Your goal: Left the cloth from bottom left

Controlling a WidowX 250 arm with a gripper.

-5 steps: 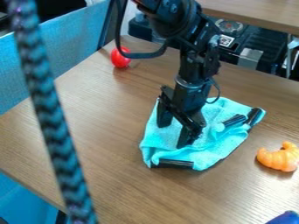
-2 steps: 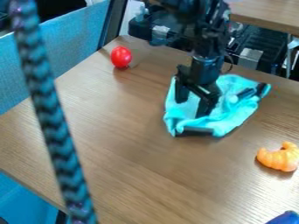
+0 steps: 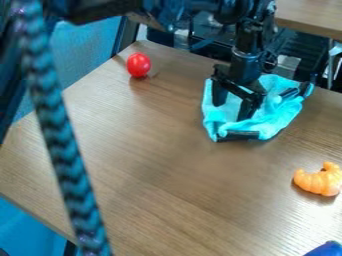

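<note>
The gripper (image 3: 232,109) is over the upper right of the table, its two fingers spread apart and pointing down at the cloth. The light blue cloth (image 3: 272,116) lies crumpled beneath and around the fingers, with some of it visible between them. Black parts show along the cloth's front edge and at its right side. Whether the fingertips press into the fabric cannot be told.
A red ball-like object (image 3: 139,65) is near the table's back left edge. An orange curved object (image 3: 319,179) lies at the right, and a blue object (image 3: 326,249) at the lower right corner. A braided cord (image 3: 61,145) hangs across the left.
Gripper and cloth have moved together up and to the right, toward the table's back edge. The fingers have stayed apart. The red and orange objects have not moved.
</note>
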